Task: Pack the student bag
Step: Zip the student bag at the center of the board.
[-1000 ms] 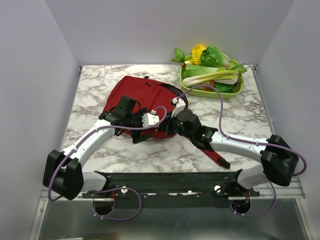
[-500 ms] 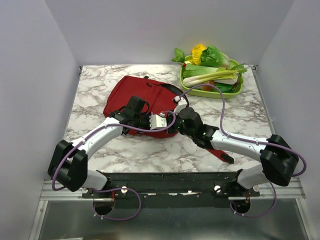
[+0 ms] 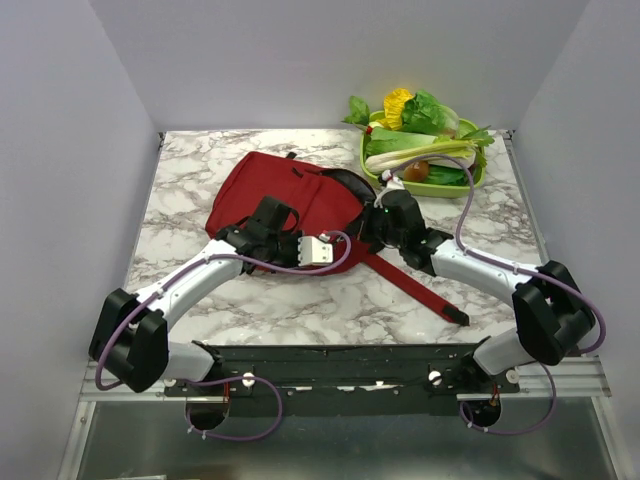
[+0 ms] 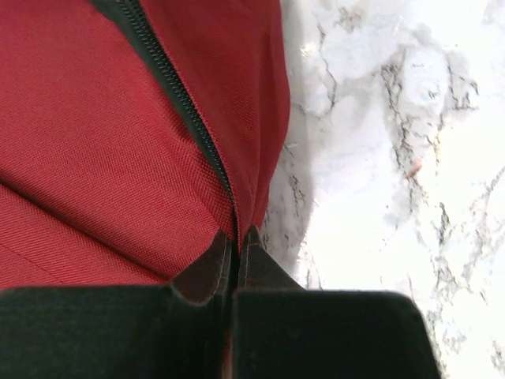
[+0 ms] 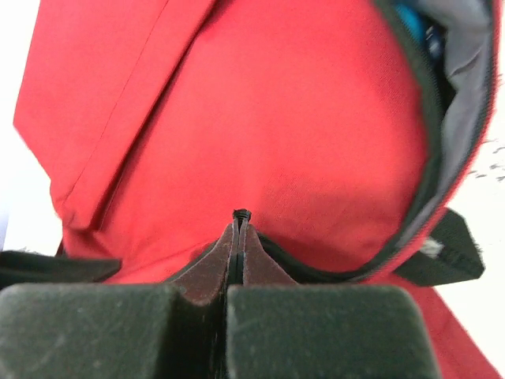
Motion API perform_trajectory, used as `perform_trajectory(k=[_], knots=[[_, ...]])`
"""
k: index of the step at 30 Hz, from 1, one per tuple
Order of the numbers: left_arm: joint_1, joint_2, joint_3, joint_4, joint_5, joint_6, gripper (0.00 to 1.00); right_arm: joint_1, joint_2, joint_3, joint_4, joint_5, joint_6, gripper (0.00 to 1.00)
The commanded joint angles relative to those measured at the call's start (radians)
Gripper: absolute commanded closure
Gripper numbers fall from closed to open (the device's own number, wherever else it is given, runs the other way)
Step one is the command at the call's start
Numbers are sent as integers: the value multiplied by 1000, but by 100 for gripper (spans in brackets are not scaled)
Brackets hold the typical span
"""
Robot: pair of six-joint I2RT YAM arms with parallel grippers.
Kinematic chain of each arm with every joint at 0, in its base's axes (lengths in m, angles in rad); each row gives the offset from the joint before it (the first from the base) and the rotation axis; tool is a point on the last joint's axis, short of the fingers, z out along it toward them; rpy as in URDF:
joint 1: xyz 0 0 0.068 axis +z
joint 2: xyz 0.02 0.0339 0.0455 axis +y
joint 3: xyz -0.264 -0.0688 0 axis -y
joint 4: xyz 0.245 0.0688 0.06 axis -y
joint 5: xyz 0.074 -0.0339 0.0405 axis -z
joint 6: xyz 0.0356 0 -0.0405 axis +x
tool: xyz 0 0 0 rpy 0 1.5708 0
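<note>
The student bag [image 3: 285, 190] lies flat on the marble, dark red with a black zip [image 4: 181, 103]. My left gripper [image 3: 300, 262] is shut on the bag's near edge, and its fingertips [image 4: 238, 237] pinch the red fabric right at the zip line. My right gripper [image 3: 368, 236] is shut on the black zip edge of the bag's opening [image 5: 241, 217]. Beyond that grip the opening gapes and shows grey lining [image 5: 465, 95], with something blue [image 5: 410, 16] inside. A long red strap [image 3: 410, 285] with a black end trails toward the near right.
A green tray [image 3: 400, 185] heaped with leafy vegetables stands at the back right, close behind my right arm. White walls enclose the table on the left, right and back. Bare marble [image 4: 394, 158] lies beside the bag's near edge.
My left gripper has closed onto the bag's near edge after shifting right. My right arm has drawn back toward the tray with the zip edge, uncovering the strap.
</note>
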Motion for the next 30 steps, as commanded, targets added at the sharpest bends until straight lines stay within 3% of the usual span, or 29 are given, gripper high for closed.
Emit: perform_trajectory(k=[1,11,15,16,17,18,26,30], knots=[[-40,-84,-53,-175,-8,69,100,-57,10,74,-51,18,-80,99],[-40,-296,-155,-384,-77,198,99,-86,56,157,-94,72,-241,99],[-40,-406,-217,-359,-129,214,82,-86,53,143,-91,3,-258,99],[-42,-419,-214,-342,-130,185,56,-86,40,133,-82,-15,-256,99],[-42,-428,-203,-325,-127,151,44,-85,30,116,-45,-85,-252,99],[-42,-423,-165,-295,-120,75,39,-83,20,96,-25,-113,-227,99],[-49,-273,51,-132,24,-411,35,9,-46,-25,62,-204,-135,99],[-87,-224,73,-57,-3,-579,32,22,-91,-76,97,-216,-89,99]])
